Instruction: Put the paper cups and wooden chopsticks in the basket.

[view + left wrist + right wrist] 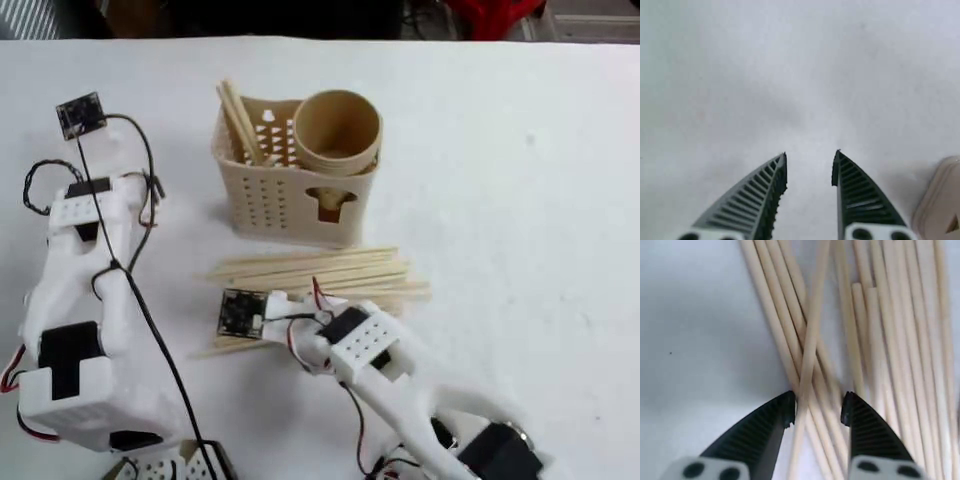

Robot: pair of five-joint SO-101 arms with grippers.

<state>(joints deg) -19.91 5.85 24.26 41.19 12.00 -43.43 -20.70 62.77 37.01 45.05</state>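
While the right arm [370, 350] sits at lower centre of the high view, the right gripper [819, 407] is down over the loose chopsticks [320, 272]. These lie in a flat bundle on the white table [520, 200], just below the basket [290, 195]. Jaws parted; the two black fingers [770, 425] straddle a few crossed sticks, not clamped on them.

Basket at upper centre of the frame, upright. Paper cups [338, 130], nested, stand in its right half. A few more chopsticks [240, 120] lean in its left corner, tips sticking out above the rim.

Left arm [80, 300] lies along the left edge of the frame. Left gripper [810, 165] has jaws apart, nothing between them, bare table beneath. A beige corner of the basket [940, 200] shows near one finger.
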